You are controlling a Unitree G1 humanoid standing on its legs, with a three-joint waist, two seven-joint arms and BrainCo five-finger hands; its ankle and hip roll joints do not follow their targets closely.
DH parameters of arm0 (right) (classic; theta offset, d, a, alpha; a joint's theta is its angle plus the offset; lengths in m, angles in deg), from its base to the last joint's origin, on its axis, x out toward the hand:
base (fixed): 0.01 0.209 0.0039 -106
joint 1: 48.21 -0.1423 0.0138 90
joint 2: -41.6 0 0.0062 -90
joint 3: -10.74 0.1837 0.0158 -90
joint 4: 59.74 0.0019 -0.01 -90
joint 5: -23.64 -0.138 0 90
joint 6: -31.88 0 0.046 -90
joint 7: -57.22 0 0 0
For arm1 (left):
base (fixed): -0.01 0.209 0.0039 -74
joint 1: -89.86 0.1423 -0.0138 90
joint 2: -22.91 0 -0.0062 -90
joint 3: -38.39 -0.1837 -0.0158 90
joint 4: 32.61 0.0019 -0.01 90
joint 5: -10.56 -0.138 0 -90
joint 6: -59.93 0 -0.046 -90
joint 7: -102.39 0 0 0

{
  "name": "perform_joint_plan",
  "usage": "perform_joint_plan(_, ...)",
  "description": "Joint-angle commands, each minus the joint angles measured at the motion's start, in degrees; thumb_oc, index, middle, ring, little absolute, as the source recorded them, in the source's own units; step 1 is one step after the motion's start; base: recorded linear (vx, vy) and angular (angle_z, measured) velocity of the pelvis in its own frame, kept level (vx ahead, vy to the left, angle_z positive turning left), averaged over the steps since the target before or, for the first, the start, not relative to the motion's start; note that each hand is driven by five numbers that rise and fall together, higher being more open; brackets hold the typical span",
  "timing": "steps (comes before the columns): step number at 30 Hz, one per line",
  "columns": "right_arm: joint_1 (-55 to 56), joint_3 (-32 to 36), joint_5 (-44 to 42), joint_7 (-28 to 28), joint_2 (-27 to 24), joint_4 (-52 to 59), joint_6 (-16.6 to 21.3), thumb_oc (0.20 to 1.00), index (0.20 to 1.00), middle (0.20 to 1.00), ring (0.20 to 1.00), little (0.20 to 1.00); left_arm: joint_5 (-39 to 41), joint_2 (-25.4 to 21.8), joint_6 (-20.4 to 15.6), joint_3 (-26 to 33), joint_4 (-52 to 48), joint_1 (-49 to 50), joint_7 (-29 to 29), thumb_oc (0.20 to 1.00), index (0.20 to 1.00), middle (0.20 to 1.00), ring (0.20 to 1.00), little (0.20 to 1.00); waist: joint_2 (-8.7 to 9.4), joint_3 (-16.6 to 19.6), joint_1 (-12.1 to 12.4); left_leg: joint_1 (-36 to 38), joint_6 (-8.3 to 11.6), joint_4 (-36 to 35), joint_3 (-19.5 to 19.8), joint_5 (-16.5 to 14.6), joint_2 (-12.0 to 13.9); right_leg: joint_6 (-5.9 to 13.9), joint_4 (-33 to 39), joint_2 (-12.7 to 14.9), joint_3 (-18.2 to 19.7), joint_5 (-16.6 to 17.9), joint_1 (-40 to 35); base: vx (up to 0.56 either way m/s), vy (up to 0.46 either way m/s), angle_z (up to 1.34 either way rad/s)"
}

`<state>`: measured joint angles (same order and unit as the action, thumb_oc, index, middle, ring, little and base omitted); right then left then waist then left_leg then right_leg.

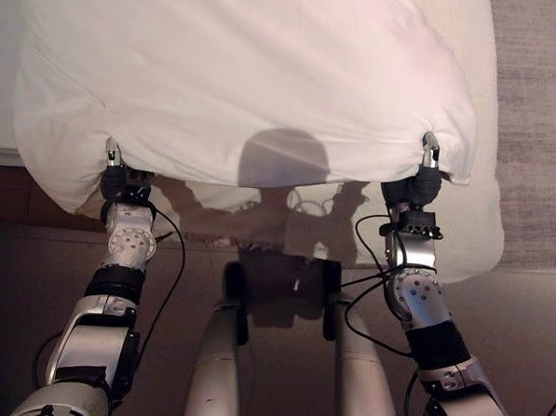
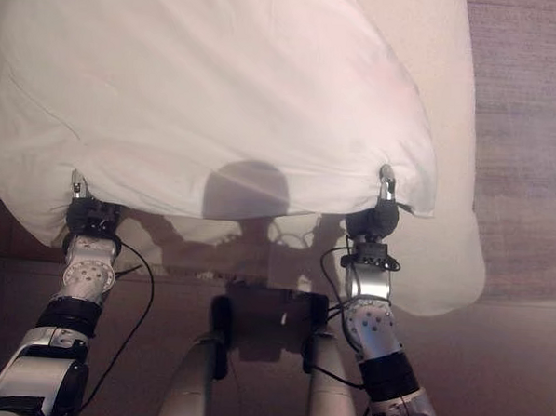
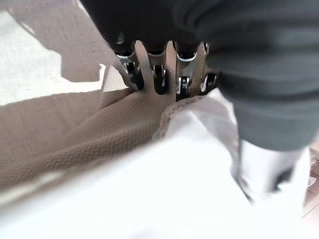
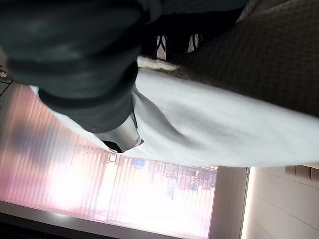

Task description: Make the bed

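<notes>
A big white duvet (image 1: 248, 76) billows over the bed, its near edge lifted off the mattress. My left hand (image 1: 116, 176) is just closing on the near left corner and my right hand (image 1: 424, 183) grips the near right corner. In the left wrist view the fingers (image 3: 159, 79) stand open at the hem, where the white cloth (image 3: 174, 189) meets its beige knit underside (image 3: 99, 134). In the right wrist view the white cloth (image 4: 209, 124) is pinched between thumb and fingers. Most of the bed lies hidden under the duvet.
A cream bed cover (image 1: 482, 228) shows past the duvet's right side and below its near edge. Grey carpet (image 1: 535, 110) runs along the right. Dark floor (image 1: 33, 251) lies at the foot of the bed. A bright window with blinds (image 4: 99, 184) appears in the right wrist view.
</notes>
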<state>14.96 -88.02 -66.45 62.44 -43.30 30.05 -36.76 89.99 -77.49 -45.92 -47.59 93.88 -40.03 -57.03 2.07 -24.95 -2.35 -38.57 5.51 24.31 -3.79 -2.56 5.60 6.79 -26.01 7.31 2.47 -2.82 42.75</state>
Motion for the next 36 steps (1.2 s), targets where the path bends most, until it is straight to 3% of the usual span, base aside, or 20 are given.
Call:
perform_joint_plan(1, 5.70, 3.87, 1.94, 1.77, -1.51, 7.43, 2.78, 0.200, 0.200, 0.200, 0.200, 0.200, -4.55, 1.08, -6.71, 2.07, -2.53, -0.83, 0.18, 0.200, 0.200, 0.200, 0.200, 0.200, -3.78, 5.00, -3.65, -0.81, -0.42, -4.73, -0.87, 4.21, -1.85, 1.50, 4.64, -1.26, -2.37, 4.48, -1.75, 0.00, 0.000, 0.00)
perform_joint_plan(2, 5.93, 3.77, 2.08, 1.54, -1.14, 7.58, 3.05, 0.200, 0.200, 0.200, 0.200, 0.200, -4.22, 2.99, -9.06, 3.43, -6.01, 0.98, -1.27, 0.200, 0.200, 0.200, 0.200, 0.200, -3.61, 4.90, -3.61, -0.12, -0.47, -5.95, -1.12, 4.72, -1.68, 1.67, 5.56, -1.57, -2.33, 4.90, -1.92, 0.00, -0.024, -0.05)
perform_joint_plan(10, 7.27, 4.11, 2.48, 0.85, -0.18, 7.60, 4.15, 0.200, 0.200, 0.200, 0.200, 0.200, -3.17, 10.34, -14.55, 5.78, -17.03, 9.46, -4.41, 0.200, 0.200, 0.200, 0.200, 0.200, -3.54, 4.98, -2.87, 3.57, -0.16, -10.18, -0.15, 7.04, -0.98, 0.33, 5.48, -3.40, -2.77, 3.40, -3.73, -0.01, -0.100, -0.10)
perform_joint_plan(13, 9.35, 4.72, 3.11, -0.55, -0.08, 6.97, 5.08, 0.200, 0.200, 0.200, 0.200, 0.200, -3.29, 15.09, -15.98, 6.11, -24.48, 14.25, -5.49, 0.200, 0.200, 0.200, 0.200, 0.200, -2.43, 4.86, -1.51, 6.20, 2.19, -14.37, 2.56, 11.45, -0.03, -1.64, 5.93, -5.01, -5.23, 1.31, -6.24, -0.04, -0.281, 0.02)
perform_joint_plan(16, 9.79, 4.97, 3.19, -0.81, -0.29, 6.97, 5.11, 0.200, 0.200, 0.200, 0.200, 0.200, -4.15, 16.51, -16.15, 5.79, -27.25, 15.65, -5.78, 0.200, 0.200, 0.200, 0.200, 0.200, -1.37, 4.23, -0.56, 6.33, 3.00, -14.70, 6.11, 13.09, -0.96, -2.08, 6.91, -5.03, -5.69, 1.46, -7.38, -0.07, -0.150, 0.30)
perform_joint_plan(18, 10.65, 5.14, 3.11, -0.60, -0.32, 6.88, 5.38, 0.200, 0.200, 0.200, 0.200, 0.200, -4.47, 17.36, -15.85, 5.84, -30.18, 17.62, -6.44, 0.200, 0.200, 0.200, 0.200, 0.200, -0.35, 4.43, -0.54, 9.65, 2.37, -17.62, 6.66, 13.20, 1.87, -2.20, 6.48, -4.58, -5.23, 0.67, -8.00, -0.03, -0.051, 0.12)
perform_joint_plan(21, 10.41, 4.57, 1.50, 0.09, -0.36, 5.68, 5.47, 0.200, 0.200, 0.200, 0.200, 0.200, -5.85, 17.08, -16.86, 5.74, -34.48, 18.92, -6.16, 0.200, 0.200, 0.200, 0.200, 0.200, 1.25, 3.99, 0.96, 13.11, 2.86, -20.92, 13.31, 15.41, 8.36, -1.31, 2.57, -4.93, -2.23, 0.38, -6.24, -0.06, 0.112, 0.06)
perform_joint_plan(23, 10.36, 4.60, 1.42, 0.19, -0.38, 5.57, 5.46, 0.200, 0.200, 0.200, 0.200, 0.200, -6.00, 17.12, -16.87, 5.69, -34.66, 19.00, -5.98, 0.200, 0.200, 0.200, 0.200, 0.200, 1.26, 3.91, 1.05, 13.47, 2.99, -21.44, 13.24, 15.65, 8.52, -1.39, 2.27, -5.05, -2.21, 0.24, -6.17, -0.03, 0.218, -0.06)
perform_joint_plan(24, 10.91, 4.78, 1.47, -1.21, -0.76, 4.92, 5.93, 0.200, 0.200, 0.200, 0.200, 0.200, -6.35, 16.58, -17.18, 5.76, -36.00, 19.13, -5.57, 0.200, 0.200, 0.200, 0.200, 0.200, 0.00, 3.73, 0.78, 15.62, 4.08, -25.49, 11.29, 18.08, 12.48, 0.67, 0.40, -2.71, -0.65, -0.35, -5.92, -0.03, 0.395, -0.04)
perform_joint_plan(25, 10.94, 4.78, 1.53, -1.31, -0.81, 4.97, 5.94, 0.200, 0.200, 0.200, 0.200, 0.200, -6.41, 16.66, -17.17, 5.74, -36.06, 19.17, -5.50, 0.200, 0.200, 0.200, 0.200, 0.200, 0.00, 3.68, 0.87, 16.04, 4.06, -25.98, 11.07, 18.28, 12.51, 0.72, 0.42, -2.72, -0.56, -0.38, -6.04, -0.05, 0.590, 0.10)
perform_joint_plan(27, 11.11, 5.06, 2.34, -2.12, -1.24, 4.90, 5.99, 0.200, 0.200, 0.200, 0.200, 0.200, -5.77, 16.38, -17.15, 4.08, -36.53, 17.67, -6.51, 0.200, 0.200, 0.200, 0.200, 0.200, -1.14, 3.51, 0.69, 16.22, 4.02, -25.19, 7.17, 16.18, 11.63, 3.10, 0.81, -0.20, -0.50, 1.19, -6.03, -0.05, 0.568, 0.30)
perform_joint_plan(28, 11.76, 4.94, 2.44, -1.93, -1.31, 5.63, 5.33, 0.200, 0.200, 0.200, 0.200, 0.200, -5.60, 15.14, -16.57, 2.00, -36.47, 16.86, -7.32, 0.200, 0.200, 0.200, 0.200, 0.200, -0.48, 3.16, 0.64, 13.30, 2.53, -18.53, 10.30, 11.07, 7.29, 5.04, 7.76, 2.51, 1.72, 6.50, -8.27, -0.07, 0.582, 0.20)
perform_joint_plan(29, 11.75, 4.98, 2.43, -1.93, -1.28, 5.64, 5.32, 0.200, 0.200, 0.200, 0.200, 0.200, -5.58, 15.10, -16.58, 1.98, -36.45, 16.82, -7.34, 0.200, 0.200, 0.200, 0.200, 0.200, -0.49, 3.27, 0.55, 12.66, 2.40, -17.93, 10.49, 11.03, 7.10, 5.17, 8.42, 2.66, 1.64, 7.09, -8.31, 0.02, 0.749, 0.15)
perform_joint_plan(30, 13.84, 6.15, 3.06, -2.75, -1.69, 5.70, 5.09, 0.200, 0.200, 0.200, 0.200, 0.200, -5.16, 14.61, -15.98, -0.08, -35.64, 16.30, -8.61, 0.200, 0.200, 0.200, 0.200, 0.200, -0.74, 3.56, -1.03, 8.94, 1.92, -10.31, 8.83, 5.94, 1.95, 5.94, 15.80, 6.46, 3.69, 12.36, -14.02, 0.04, 0.367, 0.22)
perform_joint_plan(31, 13.88, 6.17, 3.09, -2.80, -1.67, 5.77, 5.07, 0.200, 0.200, 0.200, 0.200, 0.200, -5.12, 14.61, -15.98, -0.10, -35.63, 16.31, -8.66, 0.200, 0.200, 0.200, 0.200, 0.200, -0.75, 3.75, -1.15, 8.36, 1.79, -9.87, 8.94, 6.02, 1.73, 6.08, 16.37, 6.66, 3.63, 12.88, -13.98, 0.18, 0.924, 0.64)
perform_joint_plan(32, 15.61, 7.36, 2.82, -2.01, -1.36, 5.04, 4.33, 0.200, 0.200, 0.200, 0.200, 0.200, -4.43, 15.40, -14.10, -2.19, -35.87, 17.66, -9.79, 0.200, 0.200, 0.200, 0.200, 0.200, -1.84, 3.82, -1.98, 6.87, -0.72, -4.39, 8.53, 1.49, -2.86, 4.83, 19.34, 11.03, 6.09, 17.25, -16.61, 0.11, 0.600, 0.61)
perform_joint_plan(33, 15.69, 7.41, 2.76, -1.94, -1.38, 5.03, 4.30, 0.200, 0.200, 0.200, 0.200, 0.200, -4.39, 15.42, -14.10, -2.25, -35.89, 17.73, -9.85, 0.200, 0.200, 0.200, 0.200, 0.200, -1.77, 3.97, -2.02, 6.35, -0.96, -3.76, 8.45, 1.39, -3.18, 5.08, 19.86, 11.36, 6.14, 17.66, -16.65, 0.18, 0.786, 0.82)
perform_joint_plan(34, 16.47, 7.16, 2.90, -1.91, -0.81, 5.20, 3.55, 0.200, 0.200, 0.200, 0.200, 0.200, -4.71, 15.22, -13.55, -2.66, -36.56, 18.66, -10.18, 0.200, 0.200, 0.200, 0.200, 0.200, -2.03, 4.17, -2.14, 6.22, -2.08, -2.86, 8.09, 0.33, -4.40, 3.94, 20.71, 12.05, 6.07, 17.01, -17.55, 0.11, 0.404, 0.47)
perform_joint_plan(35, 16.93, 7.07, 2.73, -1.66, -0.18, 5.49, 3.39, 0.200, 0.200, 0.200, 0.200, 0.200, -5.13, 15.02, -13.11, -3.22, -36.65, 18.88, -10.03, 0.200, 0.200, 0.200, 0.200, 0.200, -2.23, 4.39, -2.44, 6.07, -3.24, -2.37, 8.16, -0.54, -6.13, 3.42, 21.89, 12.41, 6.68, 18.80, -17.67, 0.15, 0.557, 0.22)
perform_joint_plan(36, 17.08, 7.37, 2.60, -1.55, 0.22, 5.14, 2.99, 0.200, 0.200, 0.200, 0.200, 0.200, -5.73, 14.58, -12.58, -3.25, -36.87, 19.81, -9.91, 0.200, 0.200, 0.200, 0.200, 0.200, -2.32, 4.41, -2.47, 5.93, -3.89, -2.12, 7.32, -0.61, -6.94, 2.91, 21.29, 11.65, 4.77, 19.11, -16.56, 0.10, 0.518, -0.39)
